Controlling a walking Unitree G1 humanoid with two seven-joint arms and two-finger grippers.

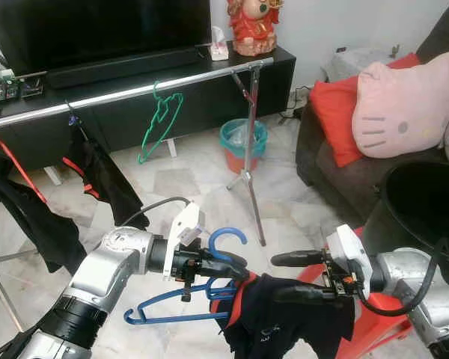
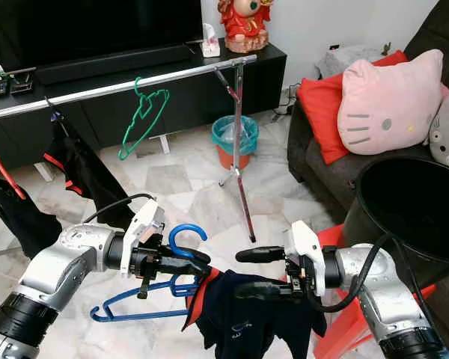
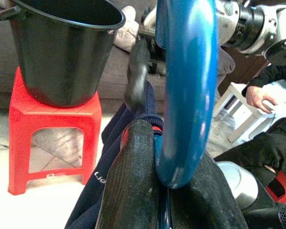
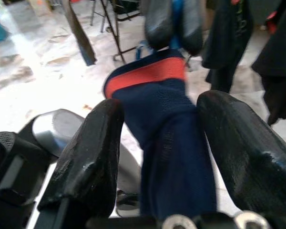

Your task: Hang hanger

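At nine o'clock of the head view, black garments with red trim (image 1: 97, 176) are hanging from the long silver metal clothes rail (image 1: 127, 90), which is running from the left edge up toward twelve o'clock on its thin tripod stand. A bare green wire hanger (image 1: 159, 123) is dangling from the rail at about eleven o'clock.

Low at seven o'clock, the left gripper (image 1: 223, 268) is reaching toward the centre, its two black fingers (image 3: 133, 186) pinched tight around the neck of the blue plastic hanger (image 1: 181, 305); the hook is curling up above the fingers and the bar is sloping down toward the floor. The hanger is being held in mid-air, well short of the rail.

At six o'clock a dark navy shirt with a red collar band (image 1: 284, 323) is draping off the hanger's right end and sagging down.

At five o'clock the right gripper (image 2: 260, 273) is pointing left toward the shirt, its fingers spread wide apart, one above the cloth and one along it; the navy fabric is lying in the gap between them without being squeezed.

At four o'clock a black plastic bucket (image 1: 426, 209) is sitting on a red plastic stool (image 3: 52, 129). At two o'clock a pink cat-face cushion (image 1: 404, 105) is leaning on a red pillow (image 1: 335, 112) on the dark sofa.
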